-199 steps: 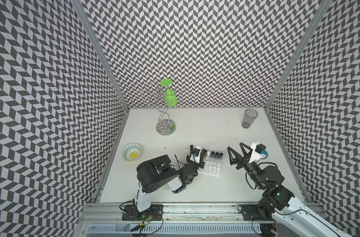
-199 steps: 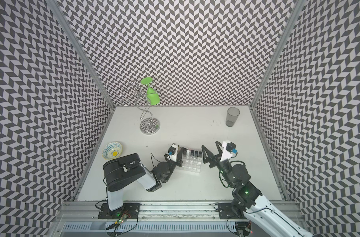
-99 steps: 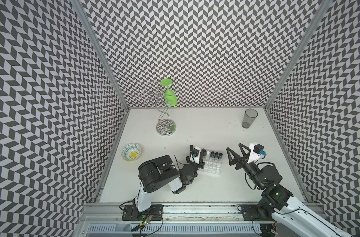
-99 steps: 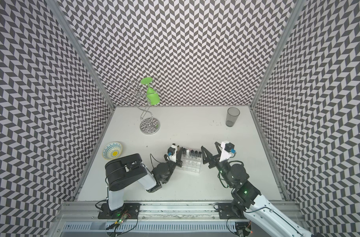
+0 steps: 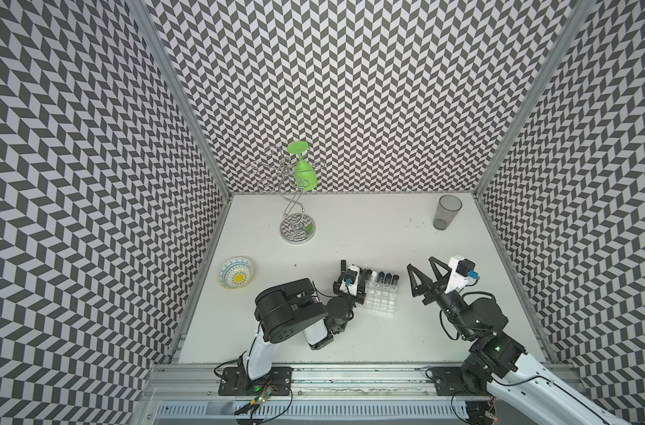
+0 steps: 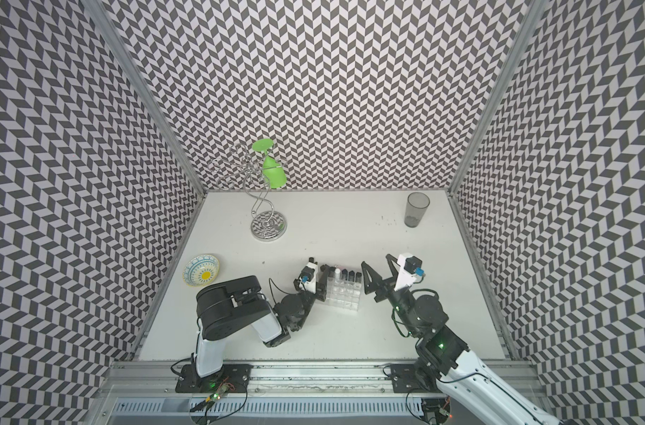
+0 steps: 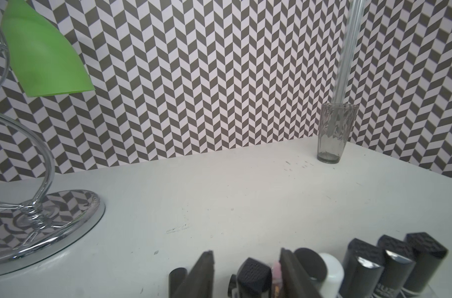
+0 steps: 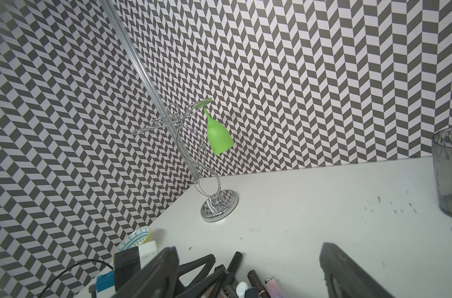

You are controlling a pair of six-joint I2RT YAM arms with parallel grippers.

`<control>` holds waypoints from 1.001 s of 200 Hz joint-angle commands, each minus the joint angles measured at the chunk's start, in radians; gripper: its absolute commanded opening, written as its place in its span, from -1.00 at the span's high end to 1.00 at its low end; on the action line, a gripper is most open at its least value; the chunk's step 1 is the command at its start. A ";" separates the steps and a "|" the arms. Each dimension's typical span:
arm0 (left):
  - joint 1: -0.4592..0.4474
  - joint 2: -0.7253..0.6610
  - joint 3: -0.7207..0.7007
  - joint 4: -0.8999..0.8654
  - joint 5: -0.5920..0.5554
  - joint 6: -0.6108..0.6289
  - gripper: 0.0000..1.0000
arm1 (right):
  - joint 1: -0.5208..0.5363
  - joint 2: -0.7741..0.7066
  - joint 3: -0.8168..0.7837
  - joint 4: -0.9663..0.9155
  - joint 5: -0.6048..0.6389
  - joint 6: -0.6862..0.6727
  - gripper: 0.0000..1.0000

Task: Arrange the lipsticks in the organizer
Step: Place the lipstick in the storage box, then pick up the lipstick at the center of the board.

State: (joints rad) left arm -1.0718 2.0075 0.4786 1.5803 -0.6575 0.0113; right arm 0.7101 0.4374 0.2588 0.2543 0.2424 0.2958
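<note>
Lipsticks (image 5: 382,277) stand in the organizer (image 5: 381,303), a clear gridded tray on the white worktop (image 5: 350,228). The tray lies between the left end effector (image 7: 245,252), which is just beside it, and the right end effector (image 5: 420,262), which is a little apart from it.

A chrome wire stand (image 5: 297,229) rises well beyond the left end effector, toward the back wall, with a green goblet (image 5: 305,173) hanging upside down from it. A grey tumbler (image 5: 446,212) stands upright well beyond the right end effector, near the back corner. A patterned bowl (image 5: 235,273) sits on the outer side of the left end effector, by the side wall and apart from it.

The right end effector hangs beside the organizer with its jaws spread wide and nothing between them. The left end effector is at the organizer's far corner. In the left wrist view its jaws stand apart on either side of one upright black lipstick (image 7: 253,277) with a textured cap, and a gap shows between that tube and one finger (image 7: 204,273). A pink tube (image 7: 276,273) shows between the black lipstick and the other finger. Whether the black lipstick's foot is in a cell is hidden. Past that second finger, along the tray's far row, a white-capped lipstick (image 7: 330,268) and three black lipsticks (image 7: 393,260) stand upright side by side.
</note>
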 commanded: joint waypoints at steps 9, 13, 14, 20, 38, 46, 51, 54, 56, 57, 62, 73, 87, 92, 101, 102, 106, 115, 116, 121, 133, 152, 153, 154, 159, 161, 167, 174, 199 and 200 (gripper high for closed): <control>-0.053 -0.075 0.004 -0.019 -0.058 0.055 -0.34 | -0.004 -0.014 -0.011 0.035 0.002 -0.006 -0.79; -0.058 -0.091 0.006 -0.037 -0.072 0.053 -0.34 | -0.004 -0.014 -0.010 0.035 0.002 -0.006 -0.79; -0.061 -0.095 0.005 -0.042 -0.072 0.052 -0.34 | -0.004 -0.014 -0.010 0.035 0.002 -0.006 -0.79; -0.071 -0.125 0.008 -0.079 -0.107 0.044 -0.34 | -0.004 -0.013 -0.011 0.035 0.000 -0.006 -0.79; -0.090 -0.234 0.035 -0.298 -0.222 -0.048 -0.30 | -0.004 -0.009 -0.013 0.035 -0.012 -0.002 -0.79; -0.088 -0.288 0.066 -0.476 -0.271 -0.141 -0.24 | -0.003 -0.002 -0.012 0.036 -0.018 0.001 -0.79; -0.084 -0.317 0.088 -0.583 -0.285 -0.199 -0.21 | -0.004 0.002 -0.012 0.037 -0.023 0.000 -0.79; -0.081 -0.334 0.097 -0.639 -0.285 -0.220 -0.20 | -0.004 0.005 -0.012 0.039 -0.026 0.002 -0.79; -0.080 -0.343 0.103 -0.671 -0.281 -0.234 -0.20 | -0.004 0.006 -0.013 0.039 -0.029 0.003 -0.79; -0.078 -0.349 0.105 -0.685 -0.280 -0.240 -0.20 | -0.004 0.007 -0.012 0.039 -0.029 0.002 -0.79; -0.073 -0.370 0.115 -0.744 -0.277 -0.265 -0.20 | -0.004 0.011 -0.013 0.042 -0.033 0.003 -0.79; -0.064 -0.412 0.124 -0.843 -0.266 -0.313 -0.17 | -0.004 0.018 -0.011 0.046 -0.040 0.006 -0.79; -0.049 -0.452 0.112 -0.899 -0.255 -0.339 -0.14 | -0.004 0.023 -0.007 0.044 -0.052 0.007 -0.79; -0.037 -0.465 0.108 -0.926 -0.237 -0.362 -0.13 | -0.004 0.024 -0.006 0.044 -0.057 0.010 -0.79; -0.003 -0.488 0.114 -1.003 -0.171 -0.420 -0.13 | -0.004 0.022 -0.005 0.043 -0.071 0.014 -0.78; 0.001 -0.489 0.114 -1.010 -0.163 -0.427 -0.13 | -0.004 0.022 -0.004 0.042 -0.071 0.014 -0.78; 0.018 -0.498 0.114 -1.029 -0.126 -0.443 -0.14 | -0.004 0.021 -0.004 0.042 -0.076 0.017 -0.78; 0.055 -0.517 0.103 -1.057 -0.039 -0.465 -0.17 | -0.004 0.017 -0.003 0.040 -0.086 0.020 -0.78; 0.060 -0.518 0.102 -1.060 -0.029 -0.469 -0.17 | -0.004 0.017 -0.004 0.039 -0.087 0.020 -0.78; 0.084 -0.527 0.100 -1.081 0.042 -0.478 -0.22 | -0.004 0.017 -0.004 0.037 -0.090 0.023 -0.78; 0.133 -0.538 0.107 -1.133 0.147 -0.509 -0.31 | -0.004 0.013 -0.007 0.038 -0.094 0.026 -0.78; 0.168 -0.535 0.109 -1.171 0.171 -0.511 -0.32 | -0.004 0.017 -0.010 0.040 -0.099 0.030 -0.78; 0.169 -0.535 0.111 -1.175 0.172 -0.511 -0.32 | -0.004 0.018 -0.010 0.040 -0.100 0.030 -0.78; 0.172 -0.534 0.113 -1.178 0.174 -0.510 -0.32 | -0.004 0.018 -0.010 0.039 -0.100 0.030 -0.78; 0.185 -0.526 0.120 -1.192 0.190 -0.503 -0.32 | -0.004 0.018 -0.010 0.040 -0.104 0.031 -0.78; 0.192 -0.523 0.125 -1.201 0.196 -0.502 -0.32 | -0.004 0.019 -0.009 0.040 -0.106 0.031 -0.78; 0.210 -0.514 0.139 -1.234 0.210 -0.505 -0.31 | -0.004 0.022 -0.010 0.040 -0.110 0.033 -0.78; 0.235 -0.505 0.151 -1.259 0.227 -0.506 -0.31 | -0.004 0.025 -0.010 0.040 -0.114 0.035 -0.78; 0.349 -0.444 0.200 -1.328 0.385 -0.491 -0.24 | -0.004 0.032 -0.016 0.052 -0.120 0.037 -0.78; 0.354 -0.441 0.203 -1.327 0.392 -0.489 -0.23 | -0.004 0.032 -0.016 0.053 -0.120 0.038 -0.78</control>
State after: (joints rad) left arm -0.8047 1.5150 0.6216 0.3634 -0.4492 -0.4770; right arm 0.7101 0.4599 0.2584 0.2562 0.1413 0.3233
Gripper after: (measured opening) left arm 0.644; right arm 0.891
